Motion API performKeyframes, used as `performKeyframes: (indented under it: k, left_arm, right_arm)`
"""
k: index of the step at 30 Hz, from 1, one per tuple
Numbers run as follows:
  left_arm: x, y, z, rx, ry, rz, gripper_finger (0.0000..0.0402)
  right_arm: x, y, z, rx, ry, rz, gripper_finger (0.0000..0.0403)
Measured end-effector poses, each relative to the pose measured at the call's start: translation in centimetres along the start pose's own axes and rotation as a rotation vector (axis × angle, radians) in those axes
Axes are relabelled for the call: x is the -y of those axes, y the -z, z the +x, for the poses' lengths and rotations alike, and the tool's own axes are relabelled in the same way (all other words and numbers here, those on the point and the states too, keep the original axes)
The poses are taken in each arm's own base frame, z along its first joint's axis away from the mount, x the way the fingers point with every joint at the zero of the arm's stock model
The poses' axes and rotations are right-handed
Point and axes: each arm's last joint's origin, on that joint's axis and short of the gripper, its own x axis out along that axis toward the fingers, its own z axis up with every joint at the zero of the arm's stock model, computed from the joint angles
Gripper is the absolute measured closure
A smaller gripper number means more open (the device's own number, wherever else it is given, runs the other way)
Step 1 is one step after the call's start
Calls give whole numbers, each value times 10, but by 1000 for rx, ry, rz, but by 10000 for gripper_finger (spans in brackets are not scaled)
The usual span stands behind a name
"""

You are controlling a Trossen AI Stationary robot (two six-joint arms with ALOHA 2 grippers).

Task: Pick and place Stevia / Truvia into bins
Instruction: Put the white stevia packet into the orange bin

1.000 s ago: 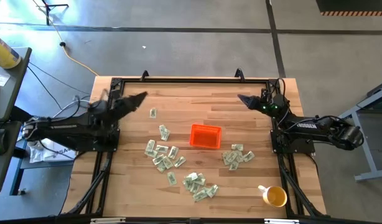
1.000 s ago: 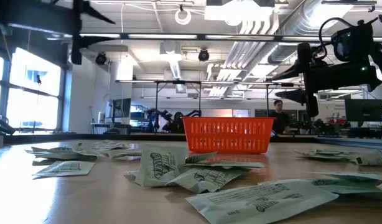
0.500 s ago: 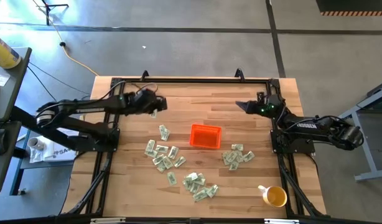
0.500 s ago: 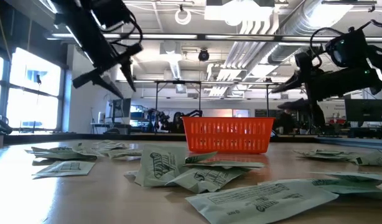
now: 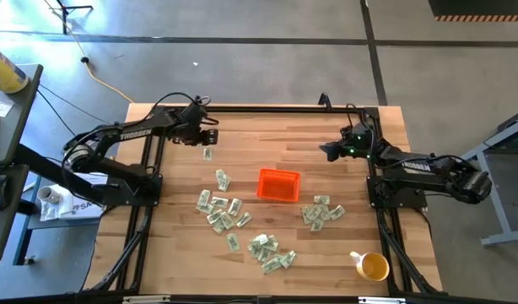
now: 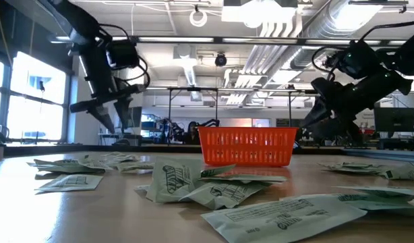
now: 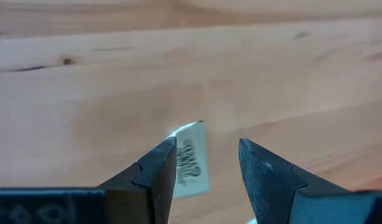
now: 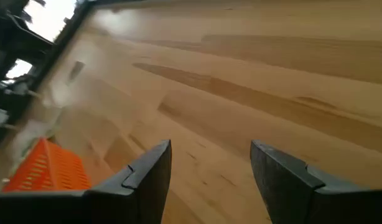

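Many pale green and white sweetener packets lie flat on the wooden table in loose clusters [image 5: 221,211], [image 5: 270,251], [image 5: 324,211]. One lone packet [image 5: 207,154] lies apart toward the far left. The orange bin [image 5: 278,185] [image 6: 247,146] stands in the middle. My left gripper [image 5: 206,139] [image 6: 102,108] hangs open above the lone packet, pointing down. In the left wrist view that packet [image 7: 192,160] shows below, between the fingers of the left gripper [image 7: 206,146]. My right gripper [image 5: 325,149] [image 8: 211,146] is open above bare wood, right of and beyond the bin [image 8: 48,168].
A yellow-and-white cup [image 5: 373,267] stands at the near right corner. A black frame [image 5: 259,107] runs along the table's far and side edges. Bare wood lies between the bin and the far edge. Two overlapping packets lie left of the bin.
My left arm has swung out over the table's far left part, and its gripper has tipped to point down above the lone packet. My right gripper has come a little toward the near edge and down, closer to the bin. The packets and the bin have not moved.
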Motion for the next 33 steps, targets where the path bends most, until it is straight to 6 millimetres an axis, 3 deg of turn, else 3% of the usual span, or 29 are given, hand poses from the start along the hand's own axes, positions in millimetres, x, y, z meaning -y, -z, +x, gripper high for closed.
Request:
performKeyframes:
  k: [11,25,33]
  left_arm:
    - [0,7,40,-118,-119,32,195]
    - [3,5,48,-28,-184,43,195]
    - [22,24,60,39,-257,158,195]
  right_arm:
    - [3,2,0,-34,88,28,194]
    - [8,7,-1,-68,173,56,194]
    - [9,9,-1,-85,182,54,194]
